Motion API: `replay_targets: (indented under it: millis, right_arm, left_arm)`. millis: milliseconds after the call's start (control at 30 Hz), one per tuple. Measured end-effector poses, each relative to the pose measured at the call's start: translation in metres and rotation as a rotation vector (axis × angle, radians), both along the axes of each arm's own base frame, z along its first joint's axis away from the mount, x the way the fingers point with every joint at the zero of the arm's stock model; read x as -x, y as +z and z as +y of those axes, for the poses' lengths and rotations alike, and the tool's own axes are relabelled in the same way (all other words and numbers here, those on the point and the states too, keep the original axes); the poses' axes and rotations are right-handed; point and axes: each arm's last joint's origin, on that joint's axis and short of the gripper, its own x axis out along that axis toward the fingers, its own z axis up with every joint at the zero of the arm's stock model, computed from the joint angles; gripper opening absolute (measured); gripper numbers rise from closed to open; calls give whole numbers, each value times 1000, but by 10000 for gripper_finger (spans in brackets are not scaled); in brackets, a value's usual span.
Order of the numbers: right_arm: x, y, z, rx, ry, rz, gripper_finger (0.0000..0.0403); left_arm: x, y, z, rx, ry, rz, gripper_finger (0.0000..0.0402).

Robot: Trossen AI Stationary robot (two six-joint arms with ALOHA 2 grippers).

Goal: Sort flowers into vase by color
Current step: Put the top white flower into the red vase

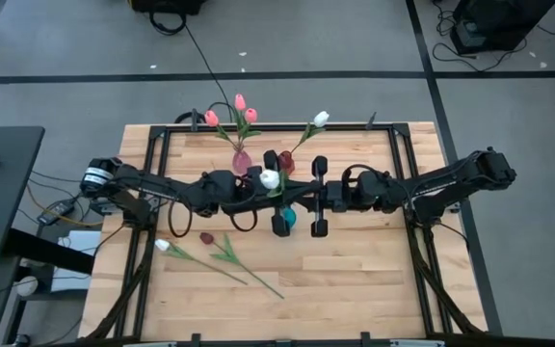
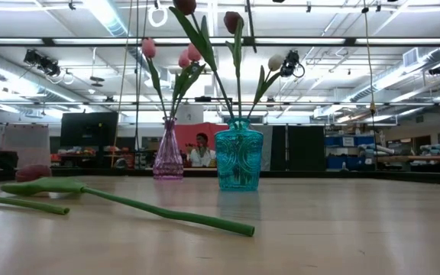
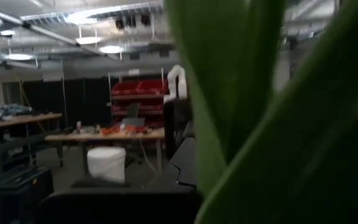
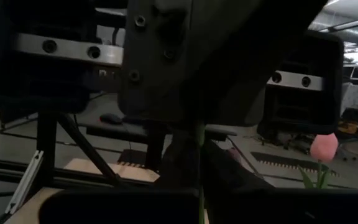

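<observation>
Grippers meet above the teal glass vase (image 1: 284, 221) at table centre: your left gripper (image 1: 258, 186) seemingly clamps a white tulip (image 1: 270, 179) for transfer; your right gripper (image 1: 318, 196), at three o'clock, unclear. Two tulips (image 1: 222, 253) lie at seven o'clock.

The table (image 1: 355, 280) is pale wood planks, smooth with a soft sheen. Teal vase (image 2: 239, 159) looks like glossy embossed glass, and the pink vase (image 2: 168, 155) is clear ribbed glass. Flowers (image 2: 121, 200) on the table look like matt plastic. Arms are matt black.
</observation>
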Motion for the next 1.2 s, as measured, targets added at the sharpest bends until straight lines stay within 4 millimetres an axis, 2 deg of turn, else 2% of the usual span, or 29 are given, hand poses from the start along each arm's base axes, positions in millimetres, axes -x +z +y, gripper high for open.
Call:
replay_targets:
  millis: [133, 233, 533, 667, 867, 1000, 1133, 1200]
  right_arm:
    - [5, 4, -1, -1, -14, 8, 8]
    - [7, 6, -1, -2, -13, 5, 7]
    - [8, 7, -2, -6, -37, 8, 7]
    - [14, 13, -1, -9, -29, -10, 7]
    - [30, 22, 4, -12, -5, 25, 7]
    - [55, 29, 8, -25, 21, -9, 7]
    - [84, 18, 6, -37, -29, -49, 7]
    - [95, 7, 3, -48, -46, -82, 7]
  left_arm:
    - [4, 2, 1, -6, 1, 55, 2]
    - [7, 1, 0, -10, -5, 99, 25]
    - [10, -2, -5, -15, 24, 162, 212]
    - [19, 2, -5, -27, 31, 229, 259]
    - [35, 2, -4, -16, 33, 337, 265]
    - [48, -7, -12, -23, 49, 351, 252]
    - [63, -20, -20, -29, 64, 369, 244]
    - [70, -18, -22, -17, 51, 345, 242]
